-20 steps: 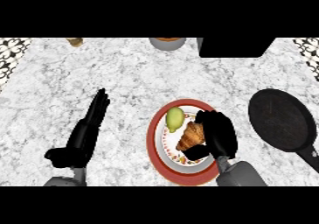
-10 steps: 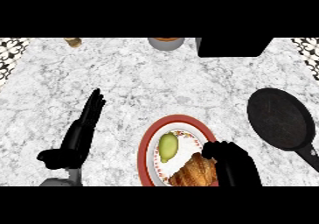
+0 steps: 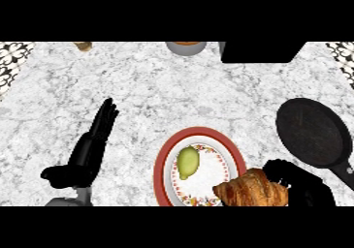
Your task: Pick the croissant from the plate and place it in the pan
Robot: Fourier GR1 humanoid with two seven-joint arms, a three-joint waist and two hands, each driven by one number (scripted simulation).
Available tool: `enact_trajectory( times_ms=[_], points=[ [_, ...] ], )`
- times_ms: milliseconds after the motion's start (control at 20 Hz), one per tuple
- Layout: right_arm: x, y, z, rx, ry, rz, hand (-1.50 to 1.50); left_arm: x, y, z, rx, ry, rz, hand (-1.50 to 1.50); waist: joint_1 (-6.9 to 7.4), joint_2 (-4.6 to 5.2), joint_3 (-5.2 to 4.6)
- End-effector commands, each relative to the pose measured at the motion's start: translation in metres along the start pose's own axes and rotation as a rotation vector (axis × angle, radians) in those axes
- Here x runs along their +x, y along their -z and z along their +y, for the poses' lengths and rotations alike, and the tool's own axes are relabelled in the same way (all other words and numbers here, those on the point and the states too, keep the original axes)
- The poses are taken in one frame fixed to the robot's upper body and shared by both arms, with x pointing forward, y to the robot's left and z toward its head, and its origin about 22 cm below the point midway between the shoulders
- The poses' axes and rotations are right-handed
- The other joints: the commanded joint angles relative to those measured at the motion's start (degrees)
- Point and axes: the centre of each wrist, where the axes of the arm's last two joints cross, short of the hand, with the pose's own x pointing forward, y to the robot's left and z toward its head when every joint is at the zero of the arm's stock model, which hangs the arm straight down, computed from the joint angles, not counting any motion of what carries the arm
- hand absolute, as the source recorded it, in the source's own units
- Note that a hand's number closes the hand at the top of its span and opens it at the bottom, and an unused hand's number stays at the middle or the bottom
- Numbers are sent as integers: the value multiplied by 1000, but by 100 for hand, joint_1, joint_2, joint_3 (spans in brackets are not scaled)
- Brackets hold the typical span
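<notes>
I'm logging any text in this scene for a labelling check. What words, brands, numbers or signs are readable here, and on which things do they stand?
None: no word, brand, number or sign can be read.
Red-rimmed white plate: a floral border pattern only, no lettering.
Black round frying pan: plain, unmarked.
Black box at the counter's far edge: plain.
Patterned tiles at the far corners: ornament, not text.
Golden-brown croissant, held by the right hand: no label.

On the surface [image 3: 172,92] there was one croissant [image 3: 251,190], one plate [image 3: 233,154], one pan [image 3: 312,131], one green fruit [image 3: 188,162], and two black hands, left [image 3: 83,157] and right [image 3: 305,186].
</notes>
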Motion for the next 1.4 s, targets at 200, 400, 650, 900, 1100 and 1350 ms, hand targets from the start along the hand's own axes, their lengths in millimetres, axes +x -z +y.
enact_trajectory(
  times_ms=[200, 400, 650, 900, 1100, 1350],
  points=[
    [-66, 62, -5, -134, 68, 128, 150, -3, -9, -6, -13, 10, 3, 0, 72, 18, 2],
    [-112, 76, 0, -234, 15, 106, 150, 6, 11, -2, -17, -6, -6, 0, 54, 26, 6],
    [-159, 105, -3, -357, -115, 109, 150, -3, -3, 1, -18, -11, 4, 0, 87, 30, 5],
    [-176, 155, -15, -431, 6, 112, 150, 5, 14, 1, -25, 4, 0, 0, 85, 26, 4],
    [-211, 180, -8, -438, 8, 127, 150, 7, 9, -8, -32, -4, 10, 0, 156, 48, 11],
    [-237, 185, -4, -246, 25, 258, 150, 4, 9, -3, -54, -5, -15, 0, 241, 81, 10]
  ],
)
